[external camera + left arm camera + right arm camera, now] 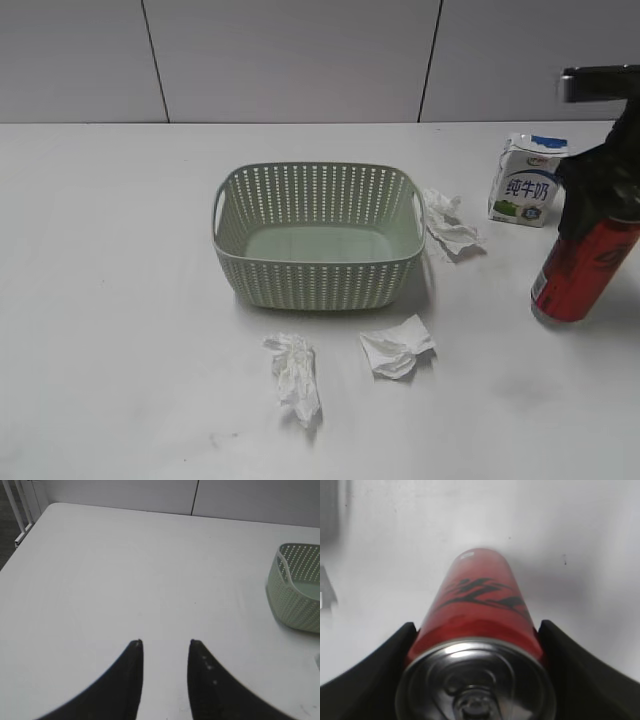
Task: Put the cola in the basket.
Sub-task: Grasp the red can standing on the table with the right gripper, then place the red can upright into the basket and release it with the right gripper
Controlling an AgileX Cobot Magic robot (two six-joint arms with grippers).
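Right wrist view: I see my right gripper [475, 645] clamped on the can [477, 610], one dark finger [380, 665] pressed to each side of its upper body, silver top and pull tab nearest the lens.
Can: in the exterior view I find it [580, 265] at the far right of the table [110, 300], tilted, its top hidden under the right gripper [597, 195]; I cannot tell whether its base touches the tabletop.
Basket: pale green, upright and open [317, 250], sitting mid-table, well apart from the can; nothing lies inside it that I can see.
Left gripper: its fingers stand apart [165, 645] above bare table, holding nothing; the basket's corner [295, 587] shows at the right edge of that view.
Milk carton: white and blue [527, 180], standing just behind the can.
Tissues: three crumpled pieces, one beside the basket's right end [447, 225], two in front of it [397, 347] [295, 373].
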